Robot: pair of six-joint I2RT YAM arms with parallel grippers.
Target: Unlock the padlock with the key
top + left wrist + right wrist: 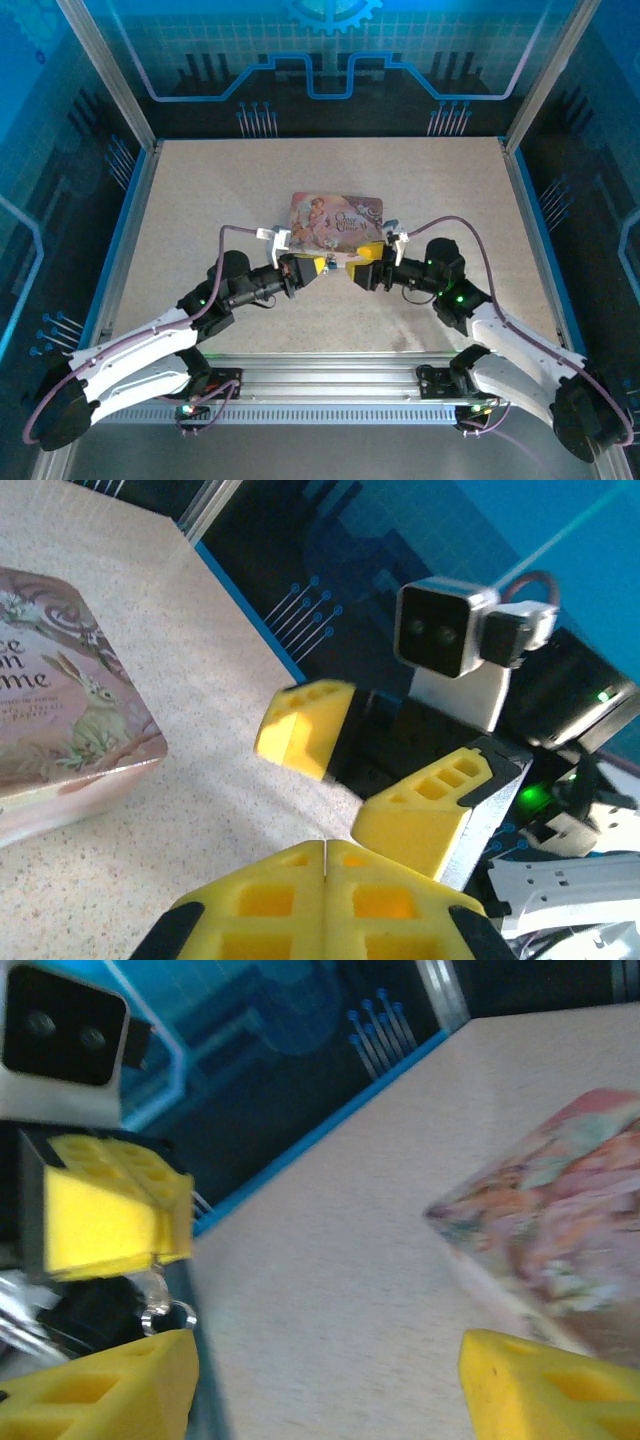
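My left gripper [322, 265] and right gripper [356, 268] face each other with a gap between their tips just in front of the pink tin [338, 220]. In the left wrist view, the left gripper [326, 848] is shut, its yellow pads pressed flat together. Facing it, the right gripper [360, 775] stands open. In the right wrist view, small silvery metal loops [160, 1298] hang from under the left gripper's [170, 1215] shut tips. I cannot tell whether they belong to the key or to the padlock's shackle; the rest is hidden. The right gripper [325, 1385] holds nothing between its spread fingers.
The pink illustrated tin [60, 720] lies flat on the speckled table [220, 190], close behind both grippers, with its corner [560, 1230] near the right finger. Blue-edged rails [135, 200] and glass walls bound the table at the back, left and right.
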